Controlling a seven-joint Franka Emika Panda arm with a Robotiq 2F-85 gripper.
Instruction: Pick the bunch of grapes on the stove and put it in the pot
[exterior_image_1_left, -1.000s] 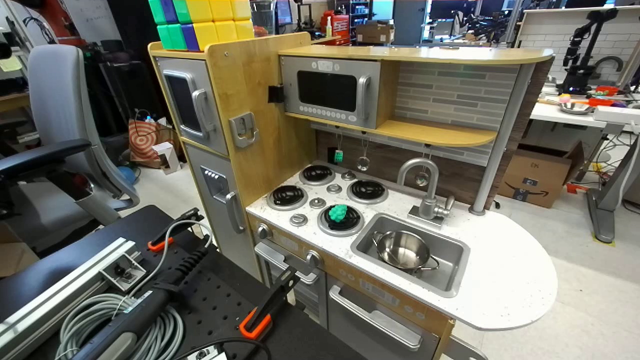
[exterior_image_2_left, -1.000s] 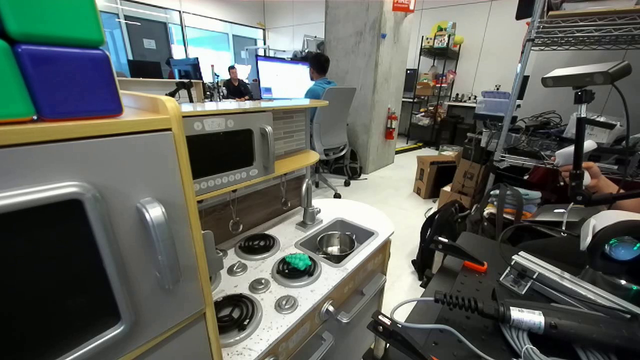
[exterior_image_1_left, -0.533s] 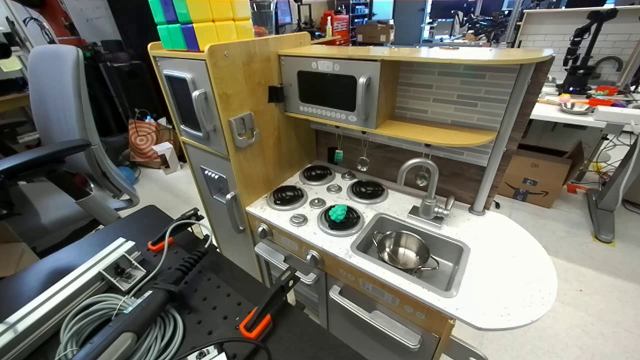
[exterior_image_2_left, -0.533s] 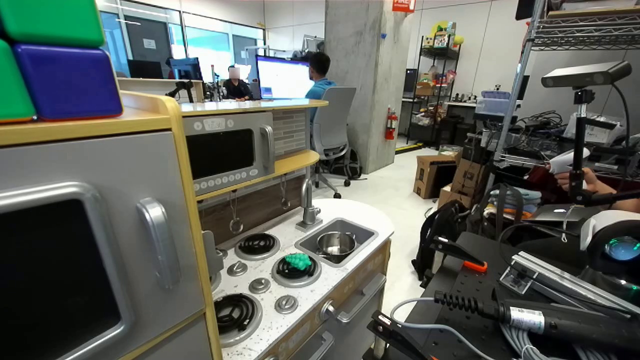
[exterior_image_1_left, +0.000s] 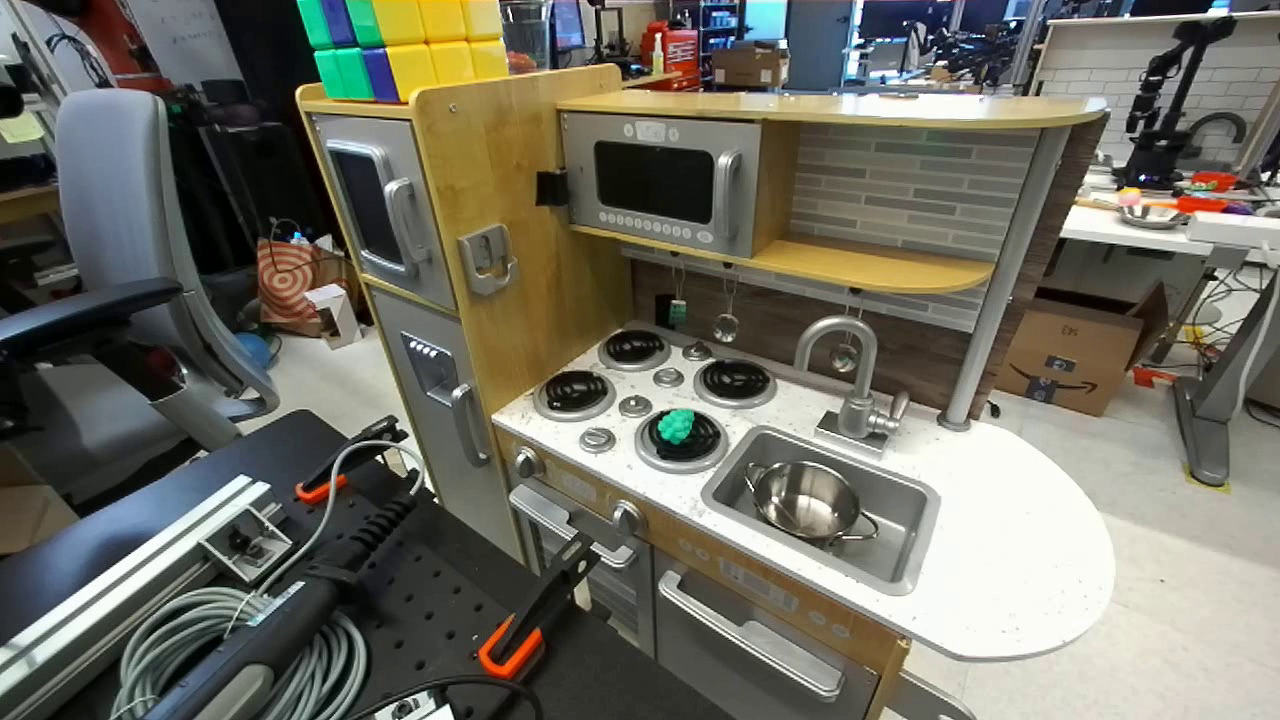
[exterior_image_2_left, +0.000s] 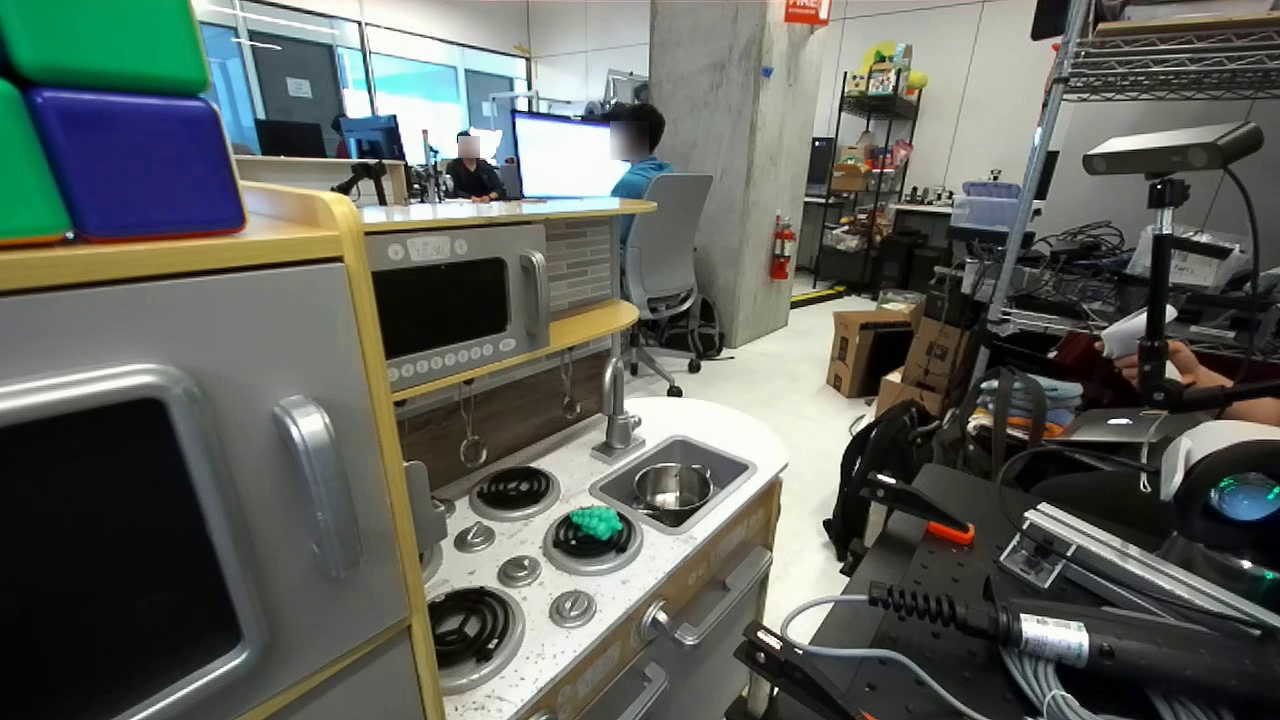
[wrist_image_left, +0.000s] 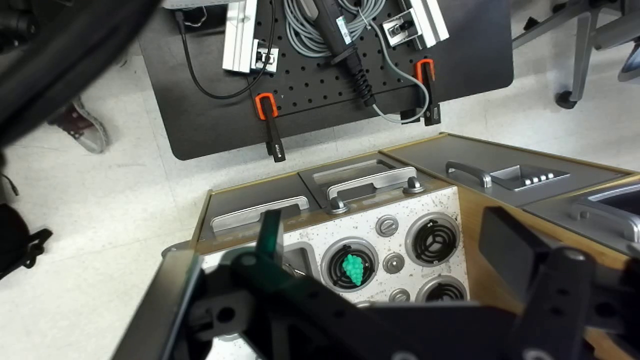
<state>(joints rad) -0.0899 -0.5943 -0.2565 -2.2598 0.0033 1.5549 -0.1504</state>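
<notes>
The bunch of grapes, a small green lumpy cluster, lies on a black burner ring beside the sink in both exterior views (exterior_image_1_left: 676, 426) (exterior_image_2_left: 596, 522) and in the wrist view (wrist_image_left: 353, 269). The stove is the white speckled cooktop (exterior_image_1_left: 622, 468) (exterior_image_2_left: 530, 622) (wrist_image_left: 361, 225). The pot, round and shiny silver, stands in the sink in both exterior views (exterior_image_1_left: 805, 498) (exterior_image_2_left: 672, 488). In the wrist view only a sliver of it shows behind a finger. My gripper (wrist_image_left: 387, 242) shows only in the wrist view. It is open and empty, with the grapes seen between its fingers, some way beyond them.
A grey sink basin (exterior_image_1_left: 922, 545) with a tall faucet (exterior_image_1_left: 862, 385) lies beside the stove. The microwave box (exterior_image_1_left: 660, 180) and a wooden shelf overhang the back. A tall wooden side panel (exterior_image_1_left: 520, 330) borders the stove. A black table (wrist_image_left: 320, 115) with clamps and cables faces the kitchen.
The grapes, pot and stove have not moved. At the right of an exterior view, a person's hand with a white controller has shifted slightly down and left.
</notes>
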